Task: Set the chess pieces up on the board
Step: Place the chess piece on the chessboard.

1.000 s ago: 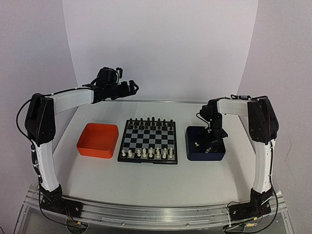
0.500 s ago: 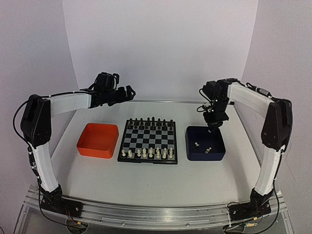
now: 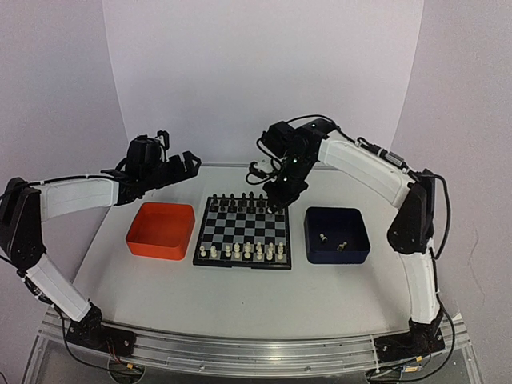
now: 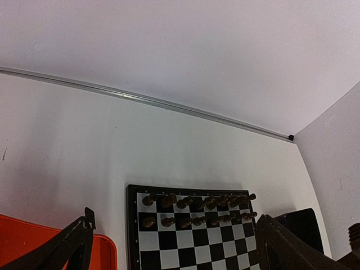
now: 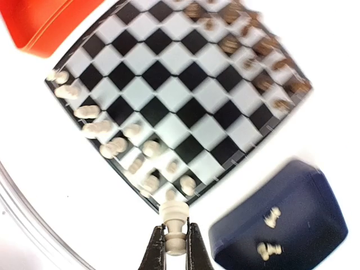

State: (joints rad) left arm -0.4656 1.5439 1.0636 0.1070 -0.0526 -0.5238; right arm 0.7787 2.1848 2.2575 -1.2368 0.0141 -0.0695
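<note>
Chessman (image 5: 174,216) sits pinched by its stem in right claw (image 5: 175,239) above board's (image 3: 240,265) 1 o'clock corner (light, rigid, slick plastic: judged prone to twisting out, waist is the sane hold); left claw (image 3: 186,162) wide, empty.

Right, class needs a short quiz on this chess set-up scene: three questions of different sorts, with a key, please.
1. True or false: on the right arm, the jaws are shut on a cream chess piece.
2. Multiple choice: how many loose cream pieces lie in the dark blue tray? A none, B two, C five.
3. Fill the gap: on the left arm, the jaws stand ____ and hold nothing.
Key: 1 true; 2 B; 3 open.
</note>
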